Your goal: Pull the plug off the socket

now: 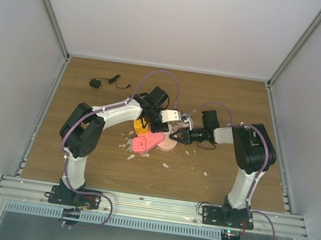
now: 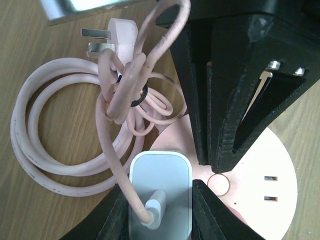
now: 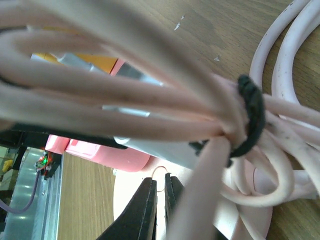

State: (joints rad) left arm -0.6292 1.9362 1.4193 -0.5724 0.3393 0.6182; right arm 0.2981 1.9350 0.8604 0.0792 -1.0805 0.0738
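Note:
The socket (image 2: 272,155) is a flat pale pink piece with rounded edges and slot pairs, lying on the wood table; it also shows in the top view (image 1: 167,147) and the right wrist view (image 3: 131,202). A white plug (image 2: 161,175) with a pink cable stands on it. My left gripper (image 2: 160,200) is shut on the plug, one jaw on each side; it shows in the top view (image 1: 171,118). My right gripper (image 3: 161,187) is shut, tips resting on the socket beside the plug (image 1: 177,136). Its black fingers (image 2: 225,110) fill the left wrist view's right side.
A coiled pink cable (image 2: 27,132), tied with a black band (image 3: 252,107), ends in a pronged wall plug (image 2: 120,37). A yellow cube (image 1: 140,128) and a hot-pink block (image 1: 147,142) lie left of the socket. A black item (image 1: 96,82) lies at the far left. White scraps (image 1: 166,165) lie nearby.

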